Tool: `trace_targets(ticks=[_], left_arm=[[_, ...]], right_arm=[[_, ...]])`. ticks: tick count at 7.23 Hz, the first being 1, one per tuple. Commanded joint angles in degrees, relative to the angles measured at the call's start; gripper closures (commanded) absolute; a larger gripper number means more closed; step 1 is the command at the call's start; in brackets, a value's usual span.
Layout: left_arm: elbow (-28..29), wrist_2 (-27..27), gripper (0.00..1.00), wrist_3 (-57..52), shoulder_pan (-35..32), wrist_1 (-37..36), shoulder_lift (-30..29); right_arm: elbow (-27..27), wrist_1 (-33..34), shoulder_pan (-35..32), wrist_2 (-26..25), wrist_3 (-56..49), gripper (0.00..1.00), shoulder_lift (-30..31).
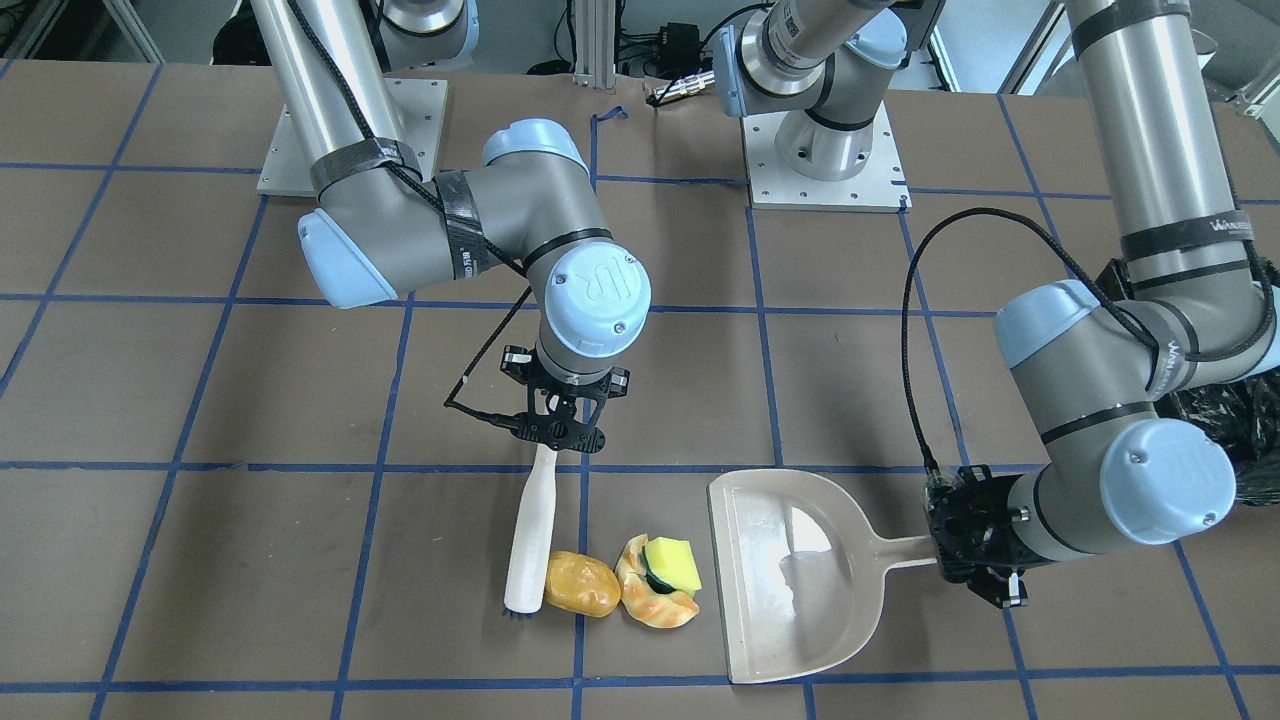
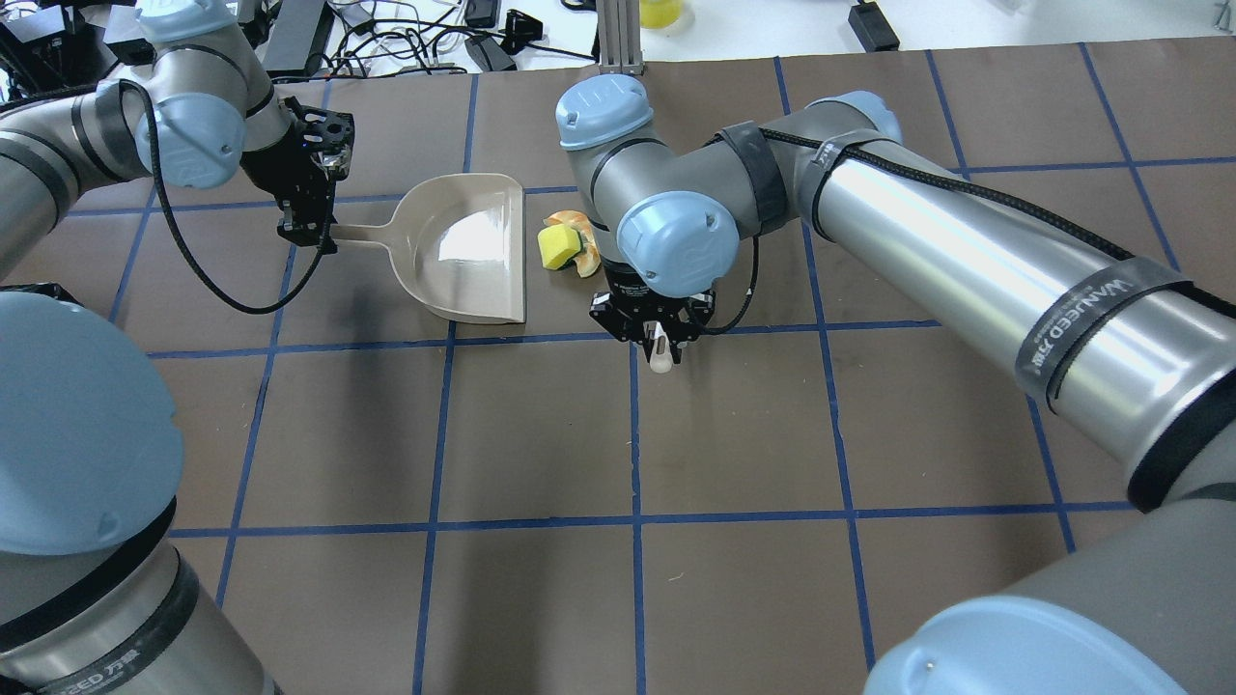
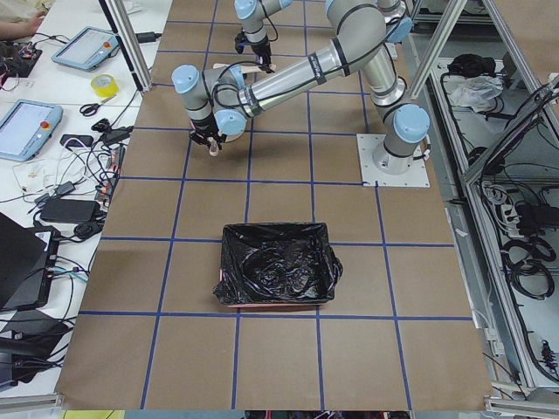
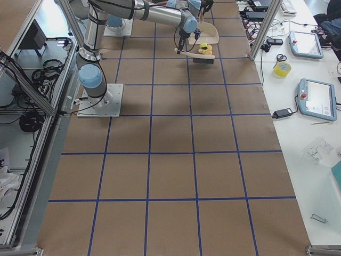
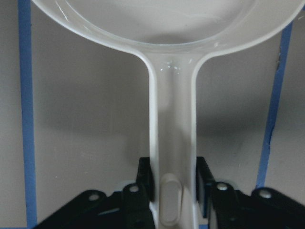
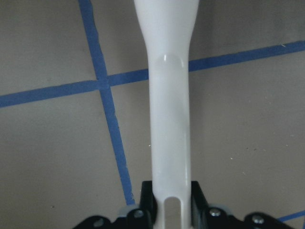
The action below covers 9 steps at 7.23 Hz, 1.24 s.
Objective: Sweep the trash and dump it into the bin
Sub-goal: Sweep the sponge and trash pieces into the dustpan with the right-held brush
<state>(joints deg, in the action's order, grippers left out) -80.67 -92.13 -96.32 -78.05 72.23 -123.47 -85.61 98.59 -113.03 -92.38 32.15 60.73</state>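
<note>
The trash lies in a tight cluster: a golden-brown lump (image 1: 582, 583), a tan crescent (image 1: 650, 598) and a yellow sponge (image 1: 672, 565) resting on the crescent. My right gripper (image 1: 558, 430) is shut on the handle of a white brush (image 1: 530, 535), whose bristle end touches the lump on the side away from the dustpan. On the cluster's other side a beige dustpan (image 1: 790, 580) lies flat with its open edge toward the trash. My left gripper (image 1: 975, 548) is shut on the dustpan handle (image 5: 172, 138). The bin (image 3: 278, 275), lined with a black bag, stands farther along the table on my left.
Brown paper with blue tape lines covers the table (image 2: 541, 434). The two arm bases (image 1: 825, 150) are bolted on white plates at the robot's side. Screens, cables and tape rolls sit on a side bench (image 3: 52, 113) beyond the table edge.
</note>
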Motion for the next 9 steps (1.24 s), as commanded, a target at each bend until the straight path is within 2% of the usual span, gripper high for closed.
trace_targets(ticks=[1, 6, 8, 9], left_arm=[[0.2, -0.5, 1.0, 0.2, -0.3, 0.2, 0.1], [0.1, -0.5, 1.0, 0.2, -0.7, 0.2, 0.0], [0.2, -0.5, 1.0, 0.2, -0.7, 0.2, 0.0], [0.2, -0.5, 1.0, 0.3, -0.8, 0.2, 0.0]], right_arm=[[0.8, 0.8, -0.5, 0.2, -0.7, 1.0, -1.1], [7.9, 3.3, -6.3, 5.7, 0.9, 1.0, -5.7], [10.4, 5.7, -9.6, 6.8, 5.7, 1.0, -8.7], [13.2, 6.8, -11.5, 10.3, 8.3, 1.0, -10.1]])
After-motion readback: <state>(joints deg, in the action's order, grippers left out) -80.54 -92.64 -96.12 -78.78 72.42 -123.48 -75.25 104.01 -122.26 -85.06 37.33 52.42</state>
